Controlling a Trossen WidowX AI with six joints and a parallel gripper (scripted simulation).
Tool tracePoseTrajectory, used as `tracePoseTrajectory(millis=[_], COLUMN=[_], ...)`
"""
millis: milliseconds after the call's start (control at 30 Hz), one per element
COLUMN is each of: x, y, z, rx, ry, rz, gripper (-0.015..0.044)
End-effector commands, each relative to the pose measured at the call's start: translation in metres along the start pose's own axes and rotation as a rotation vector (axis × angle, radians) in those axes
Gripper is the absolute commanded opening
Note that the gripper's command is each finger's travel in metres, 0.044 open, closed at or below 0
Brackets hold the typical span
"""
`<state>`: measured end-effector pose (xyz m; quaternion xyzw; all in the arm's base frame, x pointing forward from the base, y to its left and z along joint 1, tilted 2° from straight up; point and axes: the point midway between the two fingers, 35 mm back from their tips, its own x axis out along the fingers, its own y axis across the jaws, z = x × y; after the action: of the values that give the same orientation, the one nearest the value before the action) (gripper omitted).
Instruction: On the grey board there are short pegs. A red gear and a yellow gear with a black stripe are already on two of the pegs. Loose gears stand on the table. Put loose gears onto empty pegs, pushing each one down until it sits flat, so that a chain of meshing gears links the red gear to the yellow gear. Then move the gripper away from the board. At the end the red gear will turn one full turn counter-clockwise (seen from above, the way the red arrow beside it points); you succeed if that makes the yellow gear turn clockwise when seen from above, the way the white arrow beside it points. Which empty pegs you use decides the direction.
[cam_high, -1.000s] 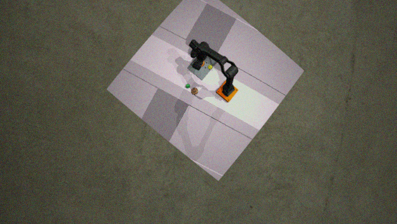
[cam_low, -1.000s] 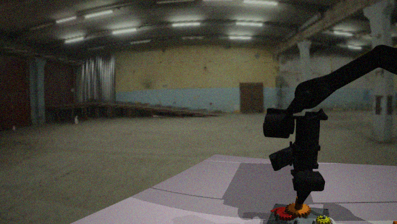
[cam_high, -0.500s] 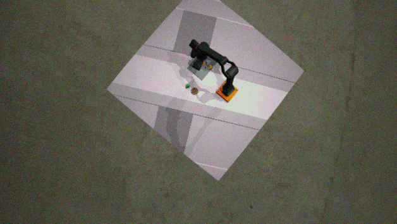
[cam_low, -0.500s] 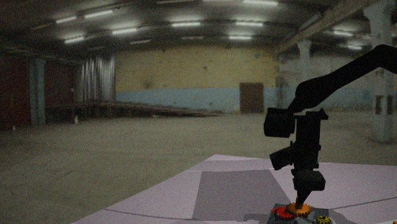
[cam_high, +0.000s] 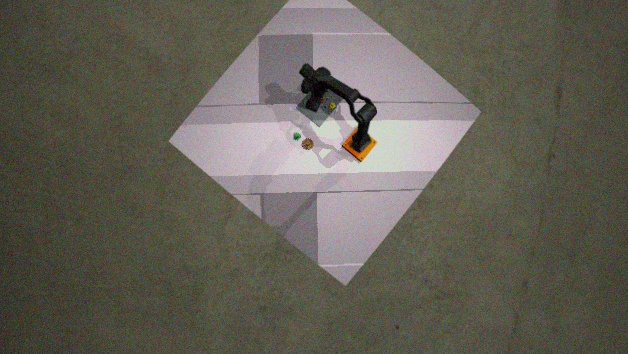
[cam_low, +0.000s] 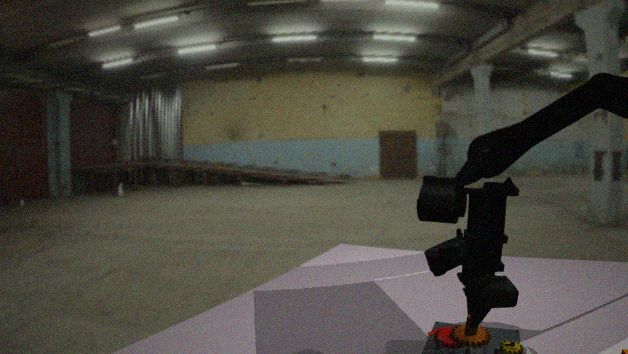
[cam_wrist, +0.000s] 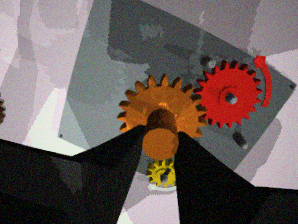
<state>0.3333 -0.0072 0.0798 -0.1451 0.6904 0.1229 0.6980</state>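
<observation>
So I'm running the arm (cam_high: 345, 90) (cam_low: 535, 130) from way back here, and here's what I've got on the feeds. The gripper (cam_high: 312, 106) (cam_low: 471, 331) (cam_wrist: 160, 135) is pointing down over the grey board (cam_high: 319, 120) (cam_low: 509, 331) (cam_wrist: 90, 90), and its jaws are clamped on the post of the orange gear (cam_low: 482, 337) (cam_wrist: 145, 100). From the wrist view the round top of that post sits right between the two black fingers, with the toothed wheel below it.

The red gear (cam_low: 442, 336) (cam_wrist: 220, 90) is on its peg right beside the orange one, and in the wrist view their teeth look like they touch or overlap at the edge. Can't tell from here whether the orange gear is sitting flat or a bit above the board. The red arrow (cam_wrist: 267, 82) curves around the far side of the red gear. I can also see two bare pegs near the red gear, one peg (cam_wrist: 210, 63) on one side and another peg (cam_wrist: 240, 140) on the other.

The yellow gear (cam_high: 330, 106) (cam_low: 511, 347) (cam_wrist: 162, 171) is on the board too, partly hidden behind a finger in the wrist view, with a bit of the white arrow (cam_wrist: 162, 188) showing next to it.

Two loose ones are off the board on the table (cam_high: 390, 210) (cam_low: 310, 320): a green gear (cam_high: 297, 136) and a brown gear (cam_high: 307, 144), near each other.
</observation>
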Motion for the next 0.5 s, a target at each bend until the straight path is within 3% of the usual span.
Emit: tracePoseTrajectory(millis=[0, 467], x=[0.007, 0.028], y=[0.0, 0.0], z=[-0.001, -0.001], rx=[-0.039, 0.071], ry=[0.004, 0.004], rz=[-0.002, -0.002], gripper=[0.0, 0.0])
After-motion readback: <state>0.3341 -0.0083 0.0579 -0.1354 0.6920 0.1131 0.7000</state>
